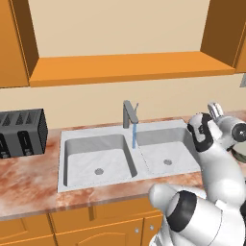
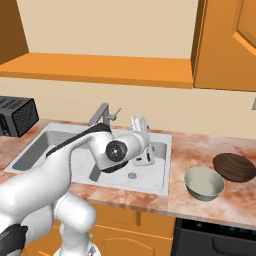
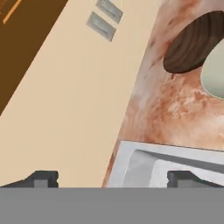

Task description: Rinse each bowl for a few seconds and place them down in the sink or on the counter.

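Nearest, the pincer point(image 3: 112, 178) stands wide and empty over the sink point(image 2: 162, 172); both bowls, cream point(image 2: 204, 183) and brown point(image 2: 234, 167), look rigid, light, the cream one glaze-slick: grip a rim

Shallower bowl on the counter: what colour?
Dark brown bowl, wood-grained; clearest in the right base view.

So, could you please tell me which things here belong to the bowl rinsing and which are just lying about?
Job:
- cream bowl
- brown bowl
- sink
- faucet, running
- counter
- gripper, open

Lying about:
- toaster
- wooden shelf
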Controlling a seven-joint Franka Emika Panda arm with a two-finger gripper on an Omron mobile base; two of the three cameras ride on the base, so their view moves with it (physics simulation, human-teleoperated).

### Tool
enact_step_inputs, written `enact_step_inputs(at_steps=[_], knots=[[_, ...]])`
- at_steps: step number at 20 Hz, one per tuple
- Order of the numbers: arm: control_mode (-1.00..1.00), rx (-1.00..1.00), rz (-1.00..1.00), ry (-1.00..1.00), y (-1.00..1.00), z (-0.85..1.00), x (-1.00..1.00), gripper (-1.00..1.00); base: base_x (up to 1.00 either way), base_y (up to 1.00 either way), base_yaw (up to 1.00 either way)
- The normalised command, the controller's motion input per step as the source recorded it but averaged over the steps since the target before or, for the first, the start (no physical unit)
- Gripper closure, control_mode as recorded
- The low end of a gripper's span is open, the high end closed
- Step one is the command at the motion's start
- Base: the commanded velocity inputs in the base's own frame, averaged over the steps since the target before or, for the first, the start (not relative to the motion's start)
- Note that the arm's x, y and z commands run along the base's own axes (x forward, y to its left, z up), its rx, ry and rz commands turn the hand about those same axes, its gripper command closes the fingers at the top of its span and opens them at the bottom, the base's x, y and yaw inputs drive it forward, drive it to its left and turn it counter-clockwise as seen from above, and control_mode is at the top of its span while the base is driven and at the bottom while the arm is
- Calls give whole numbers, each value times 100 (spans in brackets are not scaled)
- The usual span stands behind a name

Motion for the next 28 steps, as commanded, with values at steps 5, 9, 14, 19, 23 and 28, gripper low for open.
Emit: enact_step_inputs(at_steps=[5, 9, 14, 19, 23, 28], knots=[[-100, 10, -16, 33, -32, 23, -33, -100, 0, 0, 0], [-100, 11, -16, 32, -34, 26, -34, -100, 0, 0, 0], [-100, 6, -13, 32, -28, 14, -44, -100, 0, 0, 0], [-100, 0, -7, -2, -7, -8, -94, -100, 0, 0, 0], [-100, 0, -1, -7, -17, -7, -97, -100, 0, 0, 0], [-100, 3, 0, -1, -29, -5, -74, -100, 0, 0, 0]])
